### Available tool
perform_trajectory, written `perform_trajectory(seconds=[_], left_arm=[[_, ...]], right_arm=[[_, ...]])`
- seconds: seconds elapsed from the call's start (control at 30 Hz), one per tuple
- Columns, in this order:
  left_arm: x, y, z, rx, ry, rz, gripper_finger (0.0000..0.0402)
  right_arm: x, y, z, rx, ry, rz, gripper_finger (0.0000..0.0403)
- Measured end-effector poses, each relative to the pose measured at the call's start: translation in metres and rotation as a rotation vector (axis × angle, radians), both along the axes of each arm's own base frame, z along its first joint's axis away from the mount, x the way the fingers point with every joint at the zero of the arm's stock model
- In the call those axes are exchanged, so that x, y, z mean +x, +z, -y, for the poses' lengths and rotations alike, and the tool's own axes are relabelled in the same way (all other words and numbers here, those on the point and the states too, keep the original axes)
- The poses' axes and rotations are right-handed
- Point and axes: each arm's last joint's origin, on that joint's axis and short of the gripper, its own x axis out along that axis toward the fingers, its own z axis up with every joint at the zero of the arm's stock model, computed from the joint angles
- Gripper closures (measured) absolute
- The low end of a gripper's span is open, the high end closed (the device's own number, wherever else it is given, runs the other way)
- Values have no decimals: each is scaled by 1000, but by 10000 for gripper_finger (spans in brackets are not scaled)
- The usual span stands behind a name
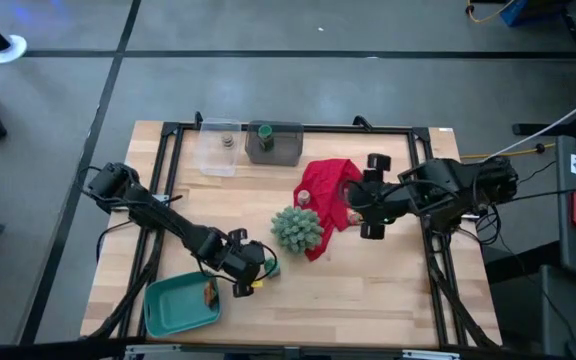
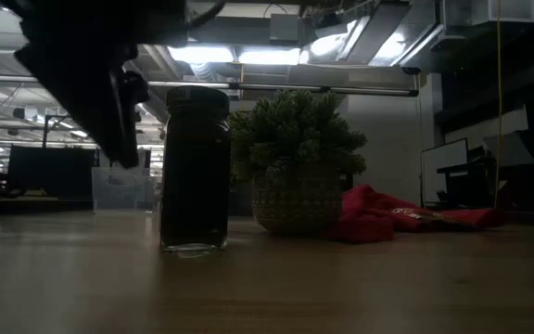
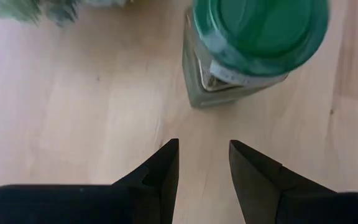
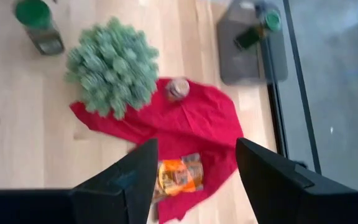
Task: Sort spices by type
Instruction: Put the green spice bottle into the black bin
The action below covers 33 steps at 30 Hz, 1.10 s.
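Green-lidded glass spice jar (image 3: 247, 53) stands upright on the wood at upper right, just beyond the left gripper (image 3: 204, 163), whose fingers are parted and hold nothing.

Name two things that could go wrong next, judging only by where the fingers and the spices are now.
1. The left gripper is open, its fingers just short of the green-lidded jar; pushing on might tip the upright jar.
2. The right gripper hovers open over the orange packet, which lies on the red cloth; reaching down and closing there could pinch cloth too and drag the tan jar on it.
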Motion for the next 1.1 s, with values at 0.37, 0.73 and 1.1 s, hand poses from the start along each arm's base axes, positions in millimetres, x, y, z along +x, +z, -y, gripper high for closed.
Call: perform_trajectory(seconds=[0.37, 0.73, 1.1], left_arm=[[3, -5, -3, 34, -47, -15, 276], [12, -9, -8, -53, 60, 1, 183], [19, -4, 6, -71, -39, 119, 131]], right_arm=[[-52, -45, 16, 142, -6, 224, 187], [-68, -59, 21, 173, 5, 266, 187], [-68, -69, 21, 157, 11, 233, 187]])
